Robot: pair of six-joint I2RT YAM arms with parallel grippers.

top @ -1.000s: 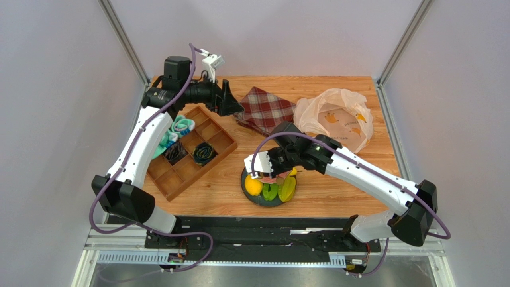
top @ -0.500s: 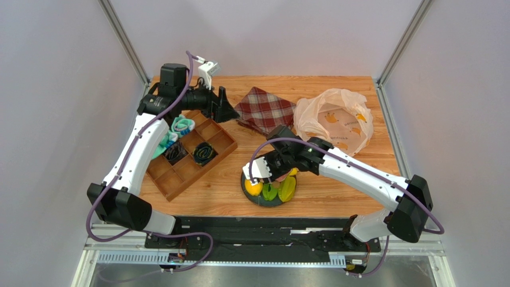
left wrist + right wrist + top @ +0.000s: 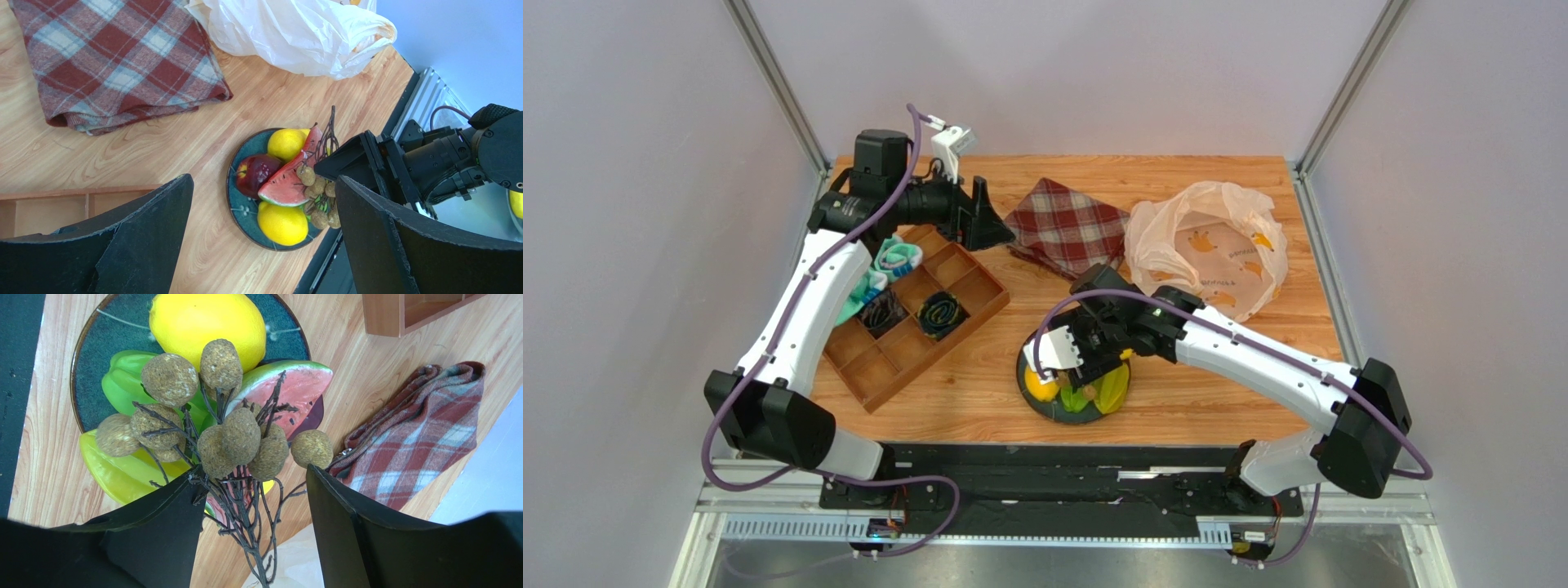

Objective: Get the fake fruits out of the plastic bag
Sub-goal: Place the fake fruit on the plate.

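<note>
- The grape bunch (image 3: 239, 435) is sitting between the spread fingers of the right pincer (image 3: 255, 474), with its dark stalks just beside one finger.
- It is lying over the lemon (image 3: 205, 324), the watermelon slice (image 3: 294, 383) and the green piece (image 3: 120, 386) on the plate (image 3: 98, 355).
- Its berries are looking tan and rough.
- The plastic bag (image 3: 1210, 245) is lying crumpled at the far right of the bench (image 3: 1210, 392), well apart.
- The left pincer (image 3: 995, 227) is hovering spread and empty near the plaid cloth (image 3: 1069, 227).

— The fruits (image 3: 282, 184)?
— Heaped on the plate (image 3: 98, 349): lemon (image 3: 209, 321), watermelon slice (image 3: 294, 383), dark red fruit (image 3: 255, 171), green pieces (image 3: 120, 389), tan grape bunch (image 3: 239, 435) lying on top.
— Plastic bag (image 3: 1210, 239)?
— Crumpled, beige, far right of desk (image 3: 952, 392).
</note>
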